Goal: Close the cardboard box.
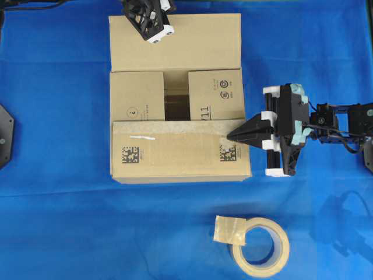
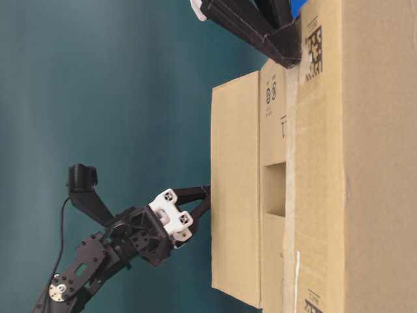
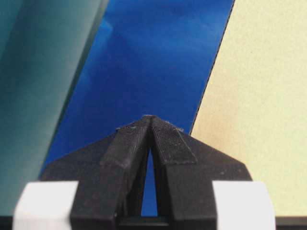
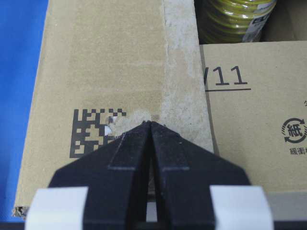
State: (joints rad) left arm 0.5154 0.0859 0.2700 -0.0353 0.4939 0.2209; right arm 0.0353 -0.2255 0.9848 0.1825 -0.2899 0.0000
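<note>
Pressed together at the tips, the right gripper (image 4: 150,125) rests on the folded-down near flap of the cardboard box (image 1: 175,154), beside a printed square code (image 4: 93,132) and an old tape strip (image 4: 180,67), with a yellow-green roll (image 4: 235,19) visible inside the carton. Viewed left to right from overhead, the box sits at mid-table on the blue cloth (image 1: 52,116), its two side flaps folded in, a gap between them, and its far flap laid outward. Left gripper (image 1: 152,23), fingers closed on nothing, hangs just beyond that far flap; a tape roll (image 1: 259,246) lies apart.
</note>
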